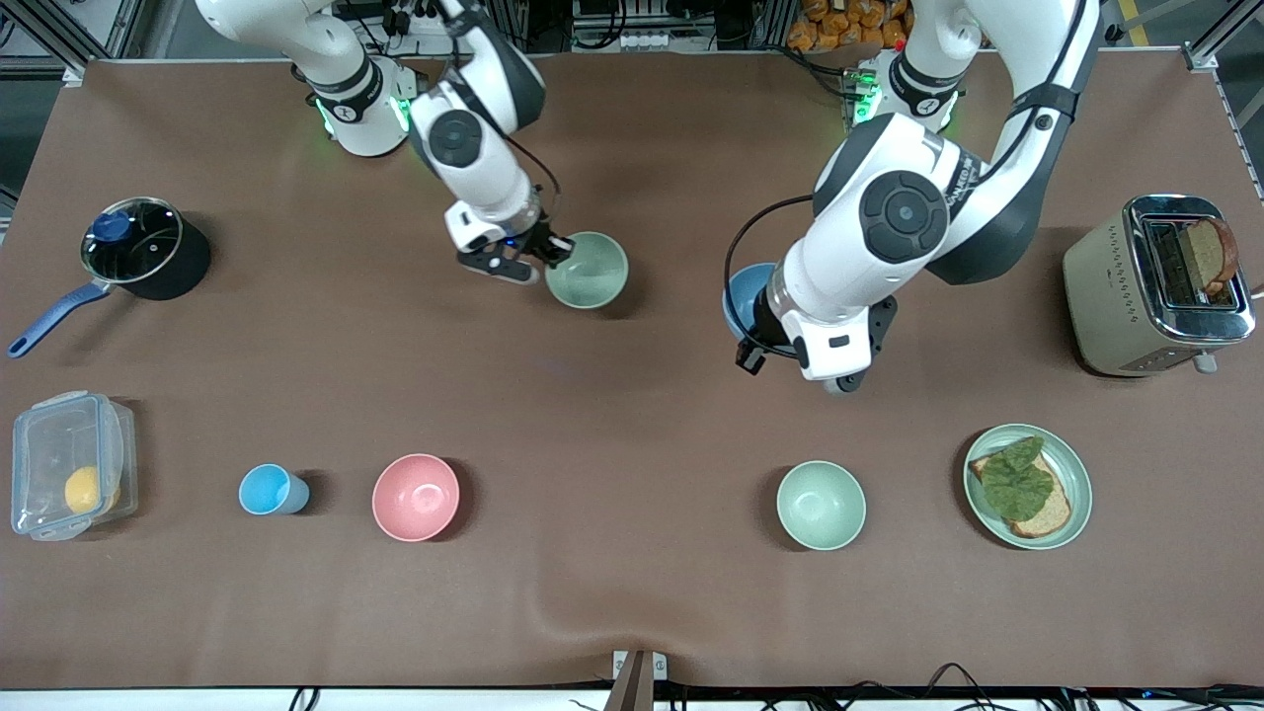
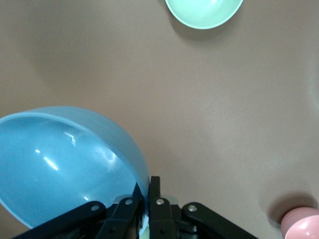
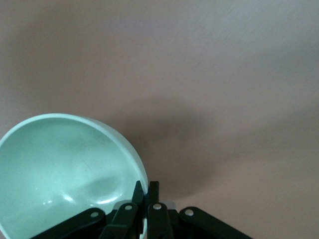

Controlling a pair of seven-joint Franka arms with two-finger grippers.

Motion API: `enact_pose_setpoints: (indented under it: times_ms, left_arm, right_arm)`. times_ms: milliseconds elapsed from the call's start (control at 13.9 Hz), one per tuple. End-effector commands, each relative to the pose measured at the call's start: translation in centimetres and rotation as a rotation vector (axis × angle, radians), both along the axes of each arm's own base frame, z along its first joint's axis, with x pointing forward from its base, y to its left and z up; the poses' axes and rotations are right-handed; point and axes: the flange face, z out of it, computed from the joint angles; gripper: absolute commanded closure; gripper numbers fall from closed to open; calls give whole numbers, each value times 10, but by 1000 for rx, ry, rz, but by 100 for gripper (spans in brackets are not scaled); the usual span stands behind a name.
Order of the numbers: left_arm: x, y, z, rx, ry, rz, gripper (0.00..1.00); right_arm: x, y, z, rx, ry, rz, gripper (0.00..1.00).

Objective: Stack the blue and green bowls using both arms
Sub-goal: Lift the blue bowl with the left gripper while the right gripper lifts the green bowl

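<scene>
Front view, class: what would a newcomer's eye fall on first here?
Both arms grip bowls by the rim: the right gripper is shut on a green bowl, and the left gripper is shut on the blue bowl, largely hidden under its arm in the front view. Nearer the camera runs a row with a pink bowl and another green bowl.

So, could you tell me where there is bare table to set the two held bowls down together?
The widest bare patch lies mid-table, bordered by the held green bowl, the held blue bowl, the pink bowl and the spare green bowl. It is crowded toward the toaster and sandwich plate.
</scene>
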Motion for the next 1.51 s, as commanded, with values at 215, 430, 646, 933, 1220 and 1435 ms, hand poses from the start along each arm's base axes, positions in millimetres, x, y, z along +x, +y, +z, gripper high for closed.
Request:
enact_pose_setpoints:
  times_ms: [215, 430, 646, 933, 1220, 1435]
  left_arm:
    - [-10, -19, 24, -60, -1, 44, 100]
    - [-20, -35, 29, -74, 9, 56, 100]
    - [-22, -41, 28, -80, 4, 72, 100]
    - [-26, -47, 25, -74, 5, 60, 100]
    - [-30, -55, 19, -64, 14, 55, 100]
    - [-37, -73, 1, -62, 23, 43, 100]
  right_arm:
    - [4, 55, -23, -47, -9, -83, 100]
    - [10, 62, -30, -56, -15, -93, 100]
    - [10, 63, -31, -53, -18, -99, 100]
    - [14, 65, -33, -40, -19, -205, 0]
    - [24, 55, -31, -42, -2, -265, 0]
    - [40, 45, -22, -50, 13, -320, 0]
